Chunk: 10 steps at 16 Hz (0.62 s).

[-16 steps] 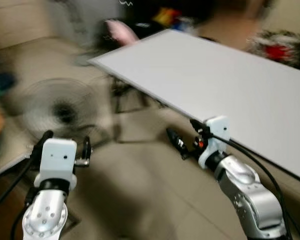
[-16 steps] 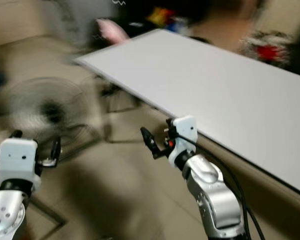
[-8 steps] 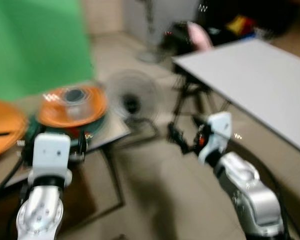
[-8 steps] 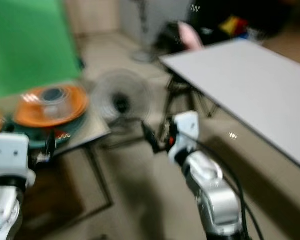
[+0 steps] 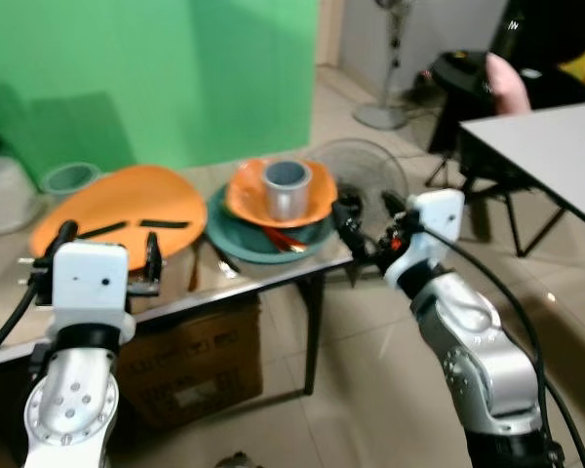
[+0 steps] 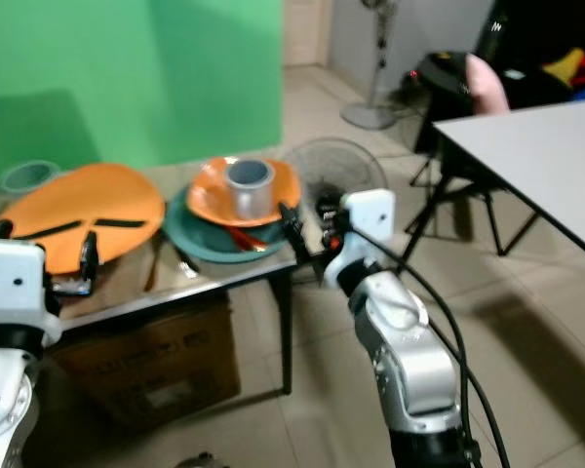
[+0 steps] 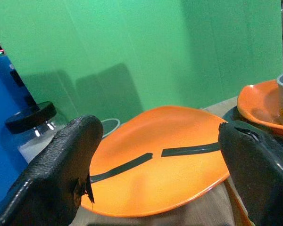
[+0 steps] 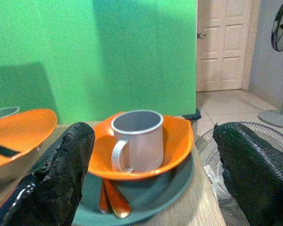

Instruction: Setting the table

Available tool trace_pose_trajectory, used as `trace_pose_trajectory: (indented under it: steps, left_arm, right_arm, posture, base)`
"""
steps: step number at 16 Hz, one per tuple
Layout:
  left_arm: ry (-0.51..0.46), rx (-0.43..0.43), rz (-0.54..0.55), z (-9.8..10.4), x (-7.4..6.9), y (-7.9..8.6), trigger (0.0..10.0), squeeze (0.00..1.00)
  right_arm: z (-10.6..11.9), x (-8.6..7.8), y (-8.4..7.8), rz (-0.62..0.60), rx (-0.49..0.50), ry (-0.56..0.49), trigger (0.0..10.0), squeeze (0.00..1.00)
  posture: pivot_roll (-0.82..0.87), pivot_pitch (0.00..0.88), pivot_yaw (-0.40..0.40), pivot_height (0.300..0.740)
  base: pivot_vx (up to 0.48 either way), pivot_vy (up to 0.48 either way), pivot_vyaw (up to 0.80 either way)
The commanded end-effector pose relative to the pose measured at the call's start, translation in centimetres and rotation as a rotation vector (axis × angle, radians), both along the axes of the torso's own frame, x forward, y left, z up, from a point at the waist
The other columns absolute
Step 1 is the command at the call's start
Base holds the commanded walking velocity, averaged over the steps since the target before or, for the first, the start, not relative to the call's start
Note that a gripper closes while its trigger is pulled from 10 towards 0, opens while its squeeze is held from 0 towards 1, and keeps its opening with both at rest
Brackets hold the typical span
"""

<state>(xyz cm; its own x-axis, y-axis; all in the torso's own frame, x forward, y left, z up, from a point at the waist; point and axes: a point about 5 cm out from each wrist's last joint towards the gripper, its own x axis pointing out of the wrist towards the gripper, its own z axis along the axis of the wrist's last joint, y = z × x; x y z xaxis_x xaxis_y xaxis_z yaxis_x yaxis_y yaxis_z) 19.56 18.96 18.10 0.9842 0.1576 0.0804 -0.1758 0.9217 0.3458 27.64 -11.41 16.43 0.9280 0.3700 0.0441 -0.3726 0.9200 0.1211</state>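
Dishes: all stacked on the low side table [image 5: 273, 283] in front of the green wall. A metal mug [image 8: 135, 140] stands upright in an orange bowl [image 8: 177, 136], the bowl sits on a dark green plate [image 5: 244, 241], and spoons [image 8: 111, 200] lie on that plate, tucked under the bowl's edge.
Tray: a large orange tray [image 7: 165, 174] lies beside the stack on the robot's left, with two dark strips of tape stuck on it.
Fork: something thin and metal, likely a fork [image 5: 224, 261], lies on the tabletop between tray and plate.
Dining table: the white table [image 5: 556, 146] stands well apart on the robot's right, and nothing has been laid on the part that shows.
Left claw: the left gripper [image 7: 155, 155] is held in front of the tray, fingers spread wide, holding nothing.
Right claw: the right gripper [image 8: 151, 155] points at the mug and bowl, near the side table's corner, fingers wide apart and empty.
Done: nothing as yet; not one dish has left the stack.
Left to do: pick up the dishes, probably mug and bowl first, carry them across to the white table, then set out each piece.
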Motion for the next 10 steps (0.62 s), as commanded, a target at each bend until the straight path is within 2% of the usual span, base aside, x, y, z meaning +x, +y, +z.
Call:
trace_pose_trajectory:
  steps: [1, 2, 4, 7, 10]
  left_arm:
    - [-0.015, 0.000, -0.033, 0.4, 0.1, -0.7, 10.0, 0.00]
    - [-0.014, -0.005, -0.035, 0.5, 0.1, -0.7, 10.0, 0.00]
    - [-0.007, -0.014, -0.031, 0.5, 0.2, -0.6, 10.0, 0.00]
    - [0.000, -0.009, -0.037, 0.5, 0.1, -0.5, 10.0, 0.00]
    - [0.000, -0.001, -0.051, 0.7, 0.2, -0.7, 10.0, 0.00]
  right_arm:
    - [0.1, 0.2, -0.7, -0.022, 0.001, -0.011, 10.0, 0.00]
    - [0.1, 0.2, -0.6, 0.000, -0.009, 0.011, 10.0, 0.00]
    - [0.0, 0.1, 0.5, 0.126, 0.019, 0.090, 10.0, 0.00]
    - [-0.2, 0.2, 1.2, 0.166, 0.027, 0.109, 10.0, 0.00]
    - [-0.8, 0.0, 1.4, 0.205, -0.022, 0.154, 10.0, 0.00]
  posture:
    - [0.05, 0.000, 0.041, 0.740]
    - [0.05, 0.000, 0.040, 0.740]
    - [0.06, 0.000, 0.039, 0.740]
    - [0.06, 0.000, 0.035, 0.740]
    - [0.06, 0.000, 0.032, 0.740]
  base:
    - [0.000, 0.000, 0.00]
    - [0.000, 0.000, 0.00]
    - [0.274, 0.000, 0.00]
    - [0.330, 0.000, 0.00]
    - [0.336, 0.000, 0.80]
